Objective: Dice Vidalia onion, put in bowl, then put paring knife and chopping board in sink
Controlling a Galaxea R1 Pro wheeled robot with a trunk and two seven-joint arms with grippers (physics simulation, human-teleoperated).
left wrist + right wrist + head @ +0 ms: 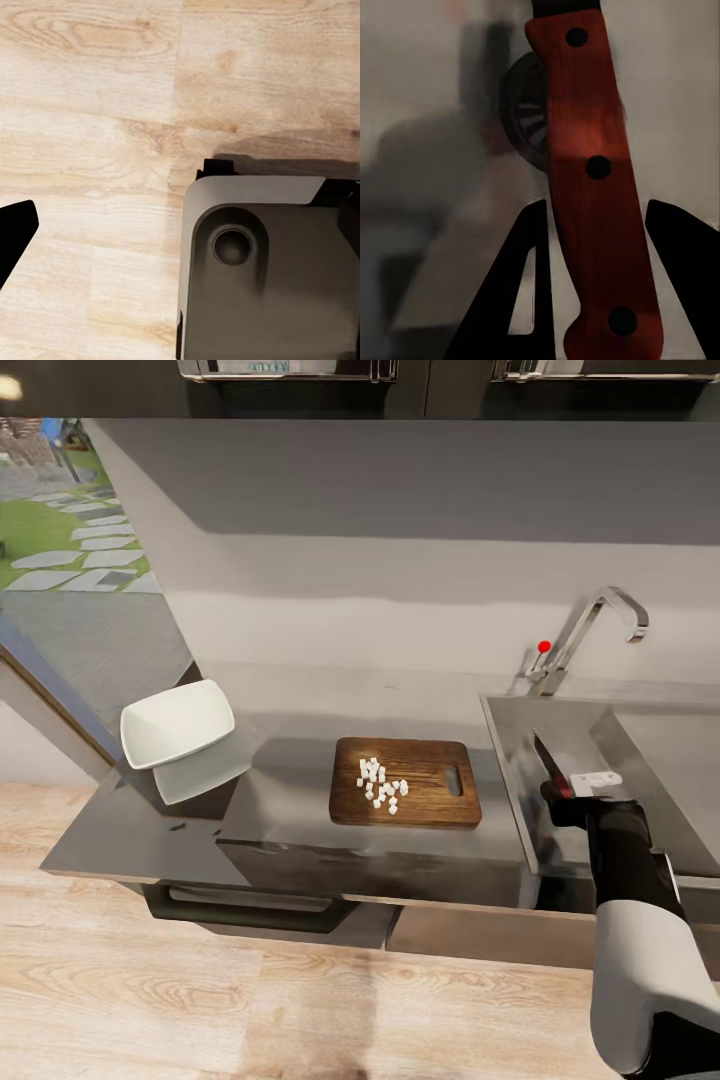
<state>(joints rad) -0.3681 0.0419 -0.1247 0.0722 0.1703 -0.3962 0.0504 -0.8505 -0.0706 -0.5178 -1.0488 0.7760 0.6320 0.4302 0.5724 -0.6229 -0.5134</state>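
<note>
**One knife in hand over the sink; onion dice not yet in the bowl**

One right gripper (572,792), fingers pinched on the red handle of the paring knife (550,763). In the right wrist view the handle (592,187) runs lengthwise between the two dark fingers (514,300), with the round drain (526,120) behind it.

Blade: dark, pointing away from the robot, over the sloped left part of the sink (640,760). Whether it touches the steel cannot be told.

Beyond the tool: the tap (600,625) and its red knob (544,646) at the back edge of the basin.

Beside the tool, toward the robot's left: the chopping board (420,760) on the countertop (290,800), near the sink's edge, with a small heap of white onion dice (381,783) on it. Farther left, well apart: the white bowl (176,723), tilted, with no dice seen in it.

Risks, as judgement: releasing the knife now would leave the dice to be moved without it, and the board cannot go in the sink until cleared. A drop from height could make the knife slide down the slope.

Right arm: forearm rising from the lower right of the head view, wrist reaching forward over the sink's near rim.

Left gripper: one dark finger (15,236) seen over the wooden floor (90,90) beside the robot's grey base (262,285); spread or closed cannot be told.
</note>
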